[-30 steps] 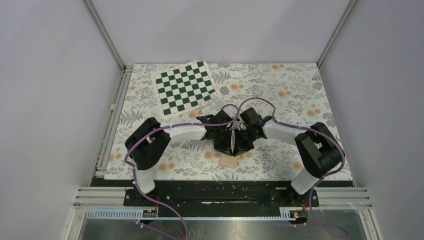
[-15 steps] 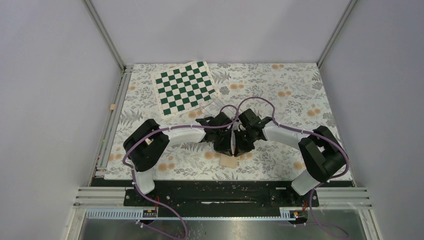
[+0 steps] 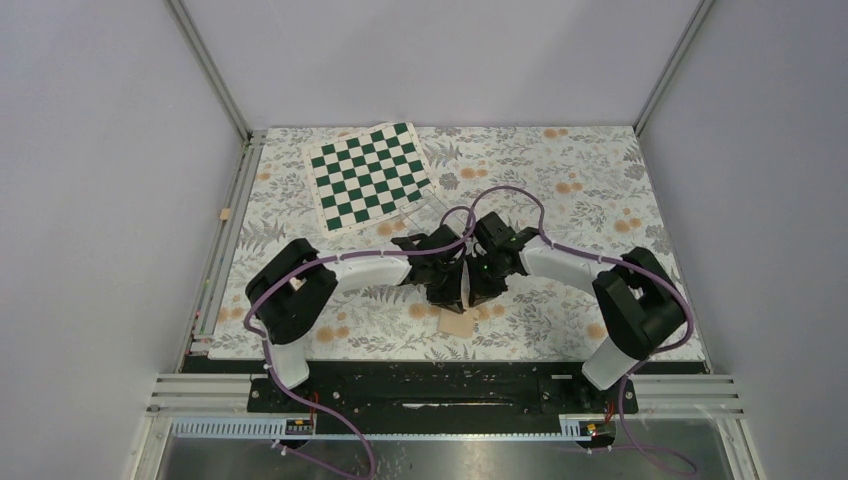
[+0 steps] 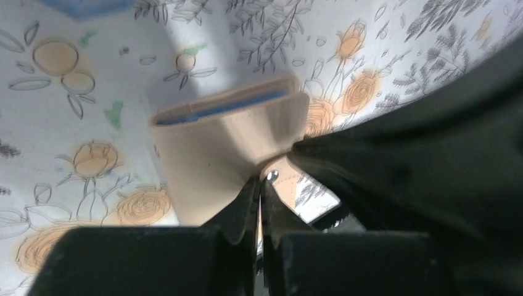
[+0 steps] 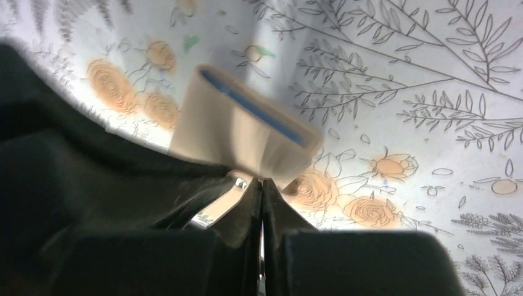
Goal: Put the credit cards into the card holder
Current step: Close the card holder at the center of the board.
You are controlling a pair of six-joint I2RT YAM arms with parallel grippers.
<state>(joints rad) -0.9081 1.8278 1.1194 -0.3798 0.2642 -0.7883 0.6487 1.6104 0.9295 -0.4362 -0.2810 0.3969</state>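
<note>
I am pinching the tan wallet (image 4: 228, 145), sitting mid-frame over the flowered surface (image 4: 74, 92), by its snap flap with left gripper (image 4: 258, 191) and right gripper (image 5: 263, 186), both closed tight; it is looking soft, light, floppy.

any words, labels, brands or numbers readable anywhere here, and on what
No text can be read in any view.
card holder: plain tan, no brand or lettering showing.
chessboard mat: green and white squares only, no lettering visible.
small boxes on the front rail: too small to read.
</note>
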